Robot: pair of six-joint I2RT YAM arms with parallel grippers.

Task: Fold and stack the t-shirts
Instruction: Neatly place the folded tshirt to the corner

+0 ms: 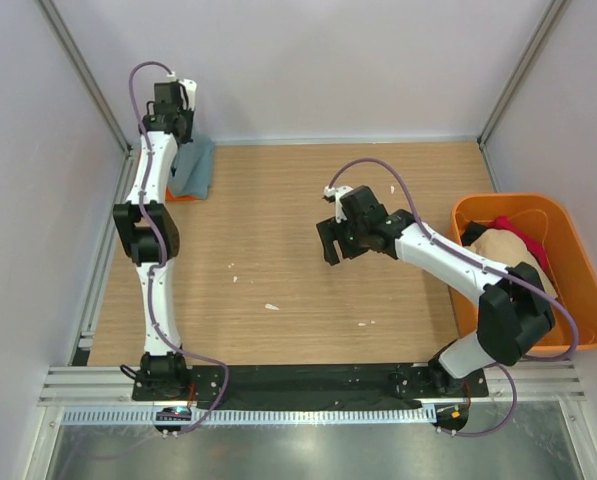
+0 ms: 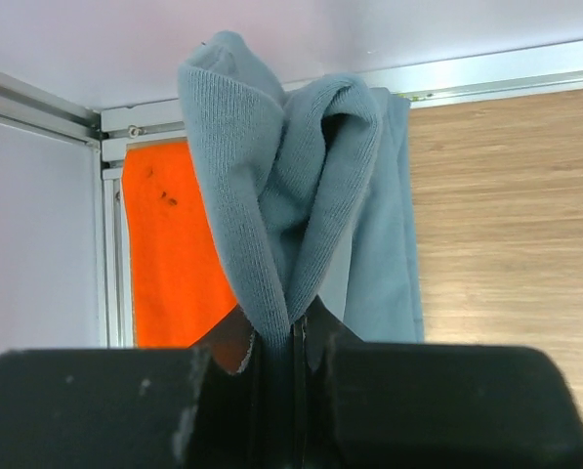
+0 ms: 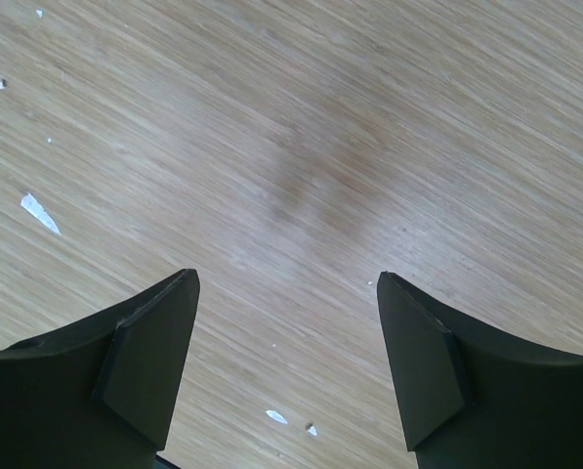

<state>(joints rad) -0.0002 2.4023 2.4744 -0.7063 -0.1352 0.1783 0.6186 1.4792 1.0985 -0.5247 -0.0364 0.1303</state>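
Arms: two.

Left gripper (image 2: 296, 337): reaches to the far left corner of the table (image 1: 278, 220). Its jaws are closed almost together, pinching a bunched fold of the grey-blue shirt (image 2: 291, 166), which rises in two rounded lobes above the jaws.

Right gripper (image 3: 286, 362): hangs over bare wood right of the table's middle. Its jaws are spread wide and nothing is between the fingers (image 3: 149, 357).

Shirts: five can be made out.
- Grey-blue, one: in the far left corner, partly lifted in the left grip, the rest draped down onto the pile below.
- Orange shirt (image 2: 169, 254), one: flat on the table under and to the left of the grey-blue one, against the corner rails.
- Beige shirt (image 1: 503, 255), one: heaped inside the tub (image 1: 508, 200).
- Red shirt (image 1: 513, 228), one: in the tub, at the far side of the beige one and touching it.
- Black shirt, one: in the tub, beside the beige one.

Tub: one, orange, at the table's right edge, partly hidden by the right arm.

Flecks (image 3: 37, 213): a few, white, scattered on the wood.
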